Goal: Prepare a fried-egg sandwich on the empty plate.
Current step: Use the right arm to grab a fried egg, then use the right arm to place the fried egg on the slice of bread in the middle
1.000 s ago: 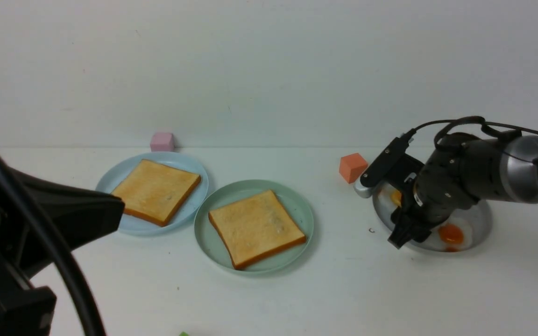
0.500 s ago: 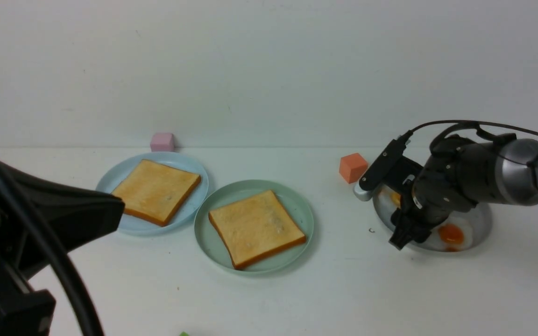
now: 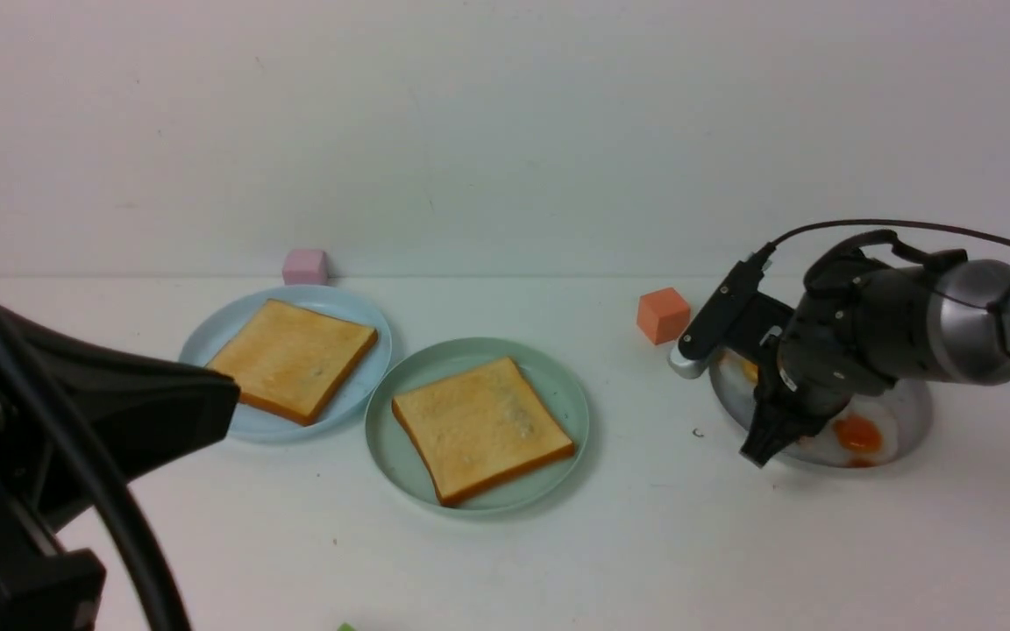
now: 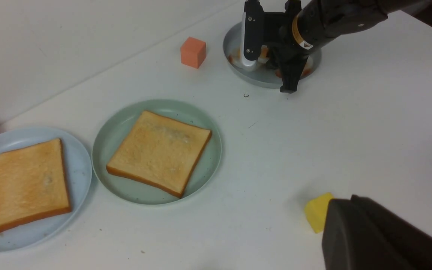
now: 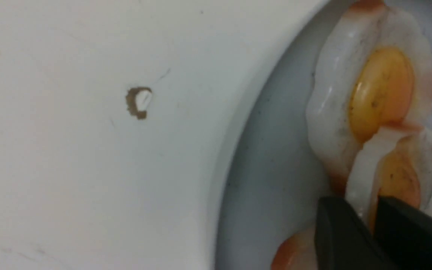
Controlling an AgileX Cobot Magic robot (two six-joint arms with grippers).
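**Right tool (image 5: 368, 210) clamped on a fried egg (image 5: 399, 180); sandwich barely begun**

Left tool (image 3: 214, 399) hangs closed over the near bench (image 3: 645, 543); beyond, the mint-green plate (image 3: 558, 386) carries one toast slice (image 3: 479, 429); alongside, the right tool's jaws pinch the fried egg's rim in the grey plate (image 3: 913, 412); farthest, the second toast slice (image 3: 295, 358) lies on the light blue plate (image 3: 330, 298); egg and top slice seemingly remain to stack.
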